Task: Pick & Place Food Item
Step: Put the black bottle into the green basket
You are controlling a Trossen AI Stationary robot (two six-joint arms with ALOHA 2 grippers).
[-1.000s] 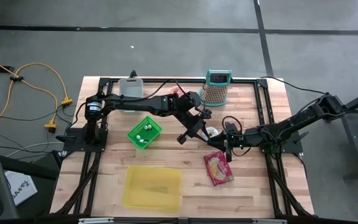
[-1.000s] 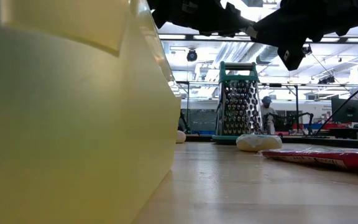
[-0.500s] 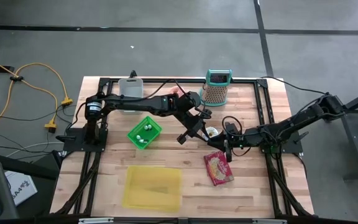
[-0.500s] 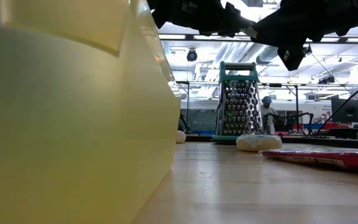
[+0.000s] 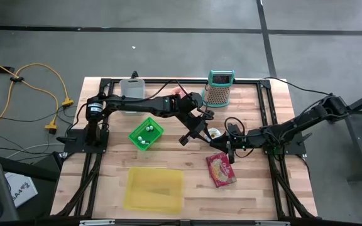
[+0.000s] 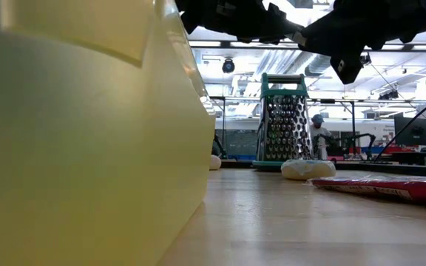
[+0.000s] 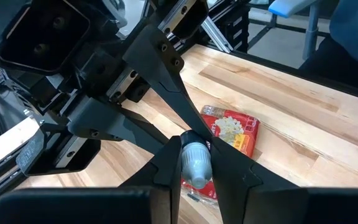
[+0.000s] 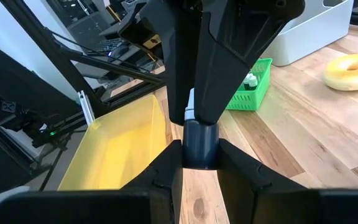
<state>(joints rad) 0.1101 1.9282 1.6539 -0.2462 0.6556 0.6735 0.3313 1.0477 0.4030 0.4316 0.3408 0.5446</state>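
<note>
**Standstill over the table, both grippers clamped**

Nothing has moved since a second ago: arms and objects sit exactly where they were.

Starting on the far left, the translucent yellow plastic bin, a shallow rectangle, lies well off the left gripper, towards the table's front edge. Closer in, just beside that gripper on its outer side, is the green slatted basket with small white pieces inside.

The left gripper hangs over the bare wood planks of the table. Its fingers are pinched narrow on a small tube with a pale, rounded grey cap.

Behind it, near the far edge, stands the metal box grater, perforated, with a teal handle. Between the two grippers rests a glossy yellow ring, doughnut-shaped.

Across the gap, the right gripper faces the left one, its fingers squeezed onto a smooth dark cylinder. Whether tube and cylinder are two ends of one item, I cannot tell.

Just beneath and in front of the right gripper, the red packet, flat and shiny with pale food printed on it, lies on the wood.
</note>
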